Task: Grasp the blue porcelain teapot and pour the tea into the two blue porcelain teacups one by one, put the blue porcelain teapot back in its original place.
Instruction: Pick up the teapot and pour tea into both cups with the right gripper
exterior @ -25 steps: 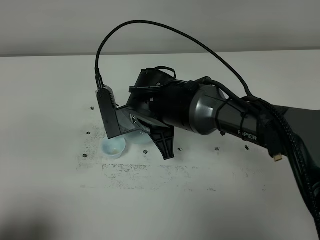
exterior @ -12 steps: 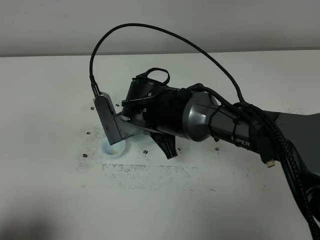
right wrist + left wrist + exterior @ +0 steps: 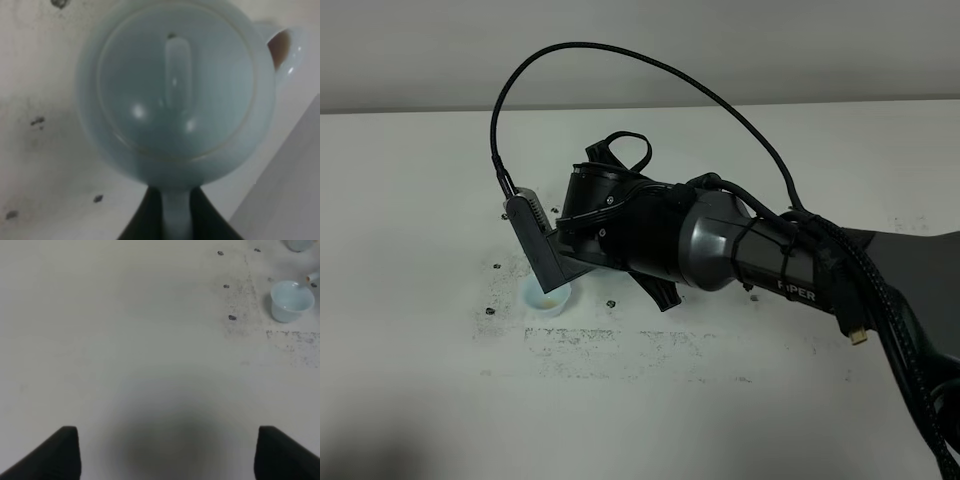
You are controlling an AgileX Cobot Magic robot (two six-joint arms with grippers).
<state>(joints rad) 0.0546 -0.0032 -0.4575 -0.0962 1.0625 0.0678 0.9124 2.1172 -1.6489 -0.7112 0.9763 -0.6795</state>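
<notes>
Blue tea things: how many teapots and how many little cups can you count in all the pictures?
blue teapot: 1
blue teacups: 2, one whole and one cut off by the picture's edge
Total: 3

Teapot (image 3: 175,95) hidden behind right arm (image 3: 720,245) in ext. view, 2nd teacup (image 3: 300,244) cut off at edge

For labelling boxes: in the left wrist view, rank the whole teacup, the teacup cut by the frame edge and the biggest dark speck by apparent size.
Largest: whole teacup.
Next: edge-cut teacup, though only a sliver shows, so that rank is unsure.
Smallest by far: dark speck.
</notes>
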